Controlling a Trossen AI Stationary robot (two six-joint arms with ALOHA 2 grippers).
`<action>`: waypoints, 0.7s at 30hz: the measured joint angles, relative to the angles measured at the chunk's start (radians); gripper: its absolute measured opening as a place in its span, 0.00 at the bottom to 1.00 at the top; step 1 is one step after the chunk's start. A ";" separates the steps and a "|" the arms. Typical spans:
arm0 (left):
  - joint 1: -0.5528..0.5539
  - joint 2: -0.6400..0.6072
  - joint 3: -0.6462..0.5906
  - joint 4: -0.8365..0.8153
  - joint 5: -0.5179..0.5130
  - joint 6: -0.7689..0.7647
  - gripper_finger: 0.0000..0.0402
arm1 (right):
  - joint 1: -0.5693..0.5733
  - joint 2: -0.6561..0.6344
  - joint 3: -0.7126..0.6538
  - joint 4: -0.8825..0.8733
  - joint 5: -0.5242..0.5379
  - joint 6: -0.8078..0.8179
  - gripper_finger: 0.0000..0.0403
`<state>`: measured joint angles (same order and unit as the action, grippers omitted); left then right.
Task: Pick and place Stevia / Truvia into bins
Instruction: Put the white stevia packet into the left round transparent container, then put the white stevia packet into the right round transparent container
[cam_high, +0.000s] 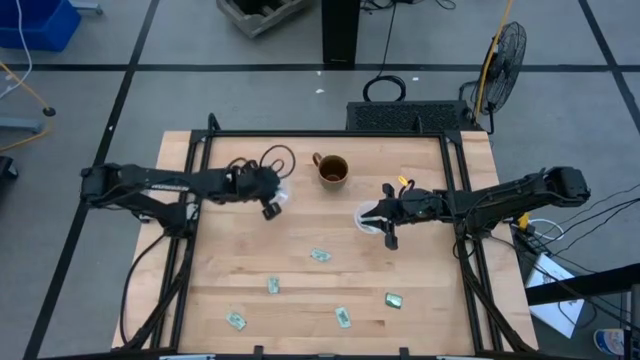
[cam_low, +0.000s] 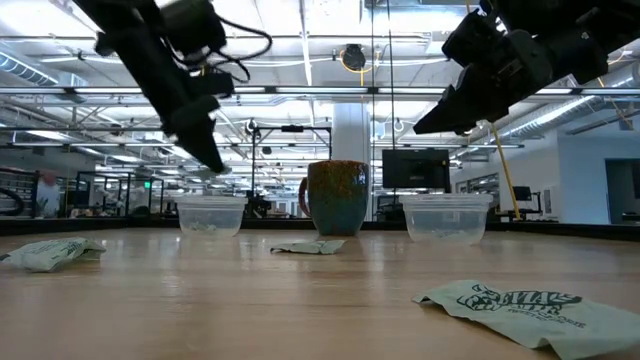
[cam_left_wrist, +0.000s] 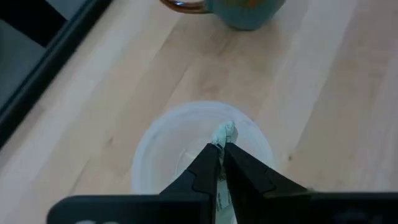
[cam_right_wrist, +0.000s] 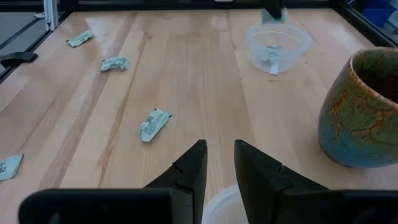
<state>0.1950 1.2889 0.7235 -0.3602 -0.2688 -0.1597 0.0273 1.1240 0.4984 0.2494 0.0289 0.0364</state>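
Note:
Two clear cups stand on the wooden table: the left cup (cam_high: 285, 193) (cam_low: 210, 215) (cam_left_wrist: 168, 149) and the right cup (cam_high: 362, 216) (cam_low: 447, 217). My left gripper (cam_high: 275, 202) (cam_left_wrist: 221, 148) hangs just above the left cup's mouth, shut on a pale green packet (cam_left_wrist: 225, 133). The left cup holds a few packets (cam_right_wrist: 272, 57). My right gripper (cam_high: 374, 216) (cam_right_wrist: 219, 149) hovers over the right cup's rim (cam_right_wrist: 225, 202), open and holding nothing. Several packets lie flat on the table's near half (cam_high: 320, 255) (cam_high: 273, 287) (cam_high: 343, 317). My left gripper pinches the packet between its two fingertips (cam_left_wrist: 208, 158). A crumpled end of the packet (cam_left_wrist: 226, 130) pokes out beyond the tips. The fingers slant down from above over the left cup, and the packet is lifted clear of the table and of the cup.
A brown and teal mug (cam_high: 332, 170) (cam_low: 337, 197) (cam_right_wrist: 360, 112) stands between the cups, toward the far edge. More packets lie near the near edge (cam_high: 236, 320) (cam_high: 393, 299) (cam_low: 520, 305). A black cable loop (cam_high: 275, 158) sticks out from my left arm.

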 joint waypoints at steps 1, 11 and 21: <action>0.020 0.017 0.000 0.018 0.027 0.020 0.09 | 0.000 0.000 0.000 0.003 0.000 0.000 0.18; 0.074 0.169 0.000 0.050 0.095 0.054 0.12 | 0.000 0.000 0.000 0.002 0.000 0.000 0.18; 0.069 0.194 0.000 0.108 0.061 0.061 0.29 | 0.019 0.095 0.001 0.091 -0.004 -0.019 0.18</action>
<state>0.2637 1.4833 0.7238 -0.2526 -0.2075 -0.0989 0.0460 1.2188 0.4992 0.3407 0.0246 0.0172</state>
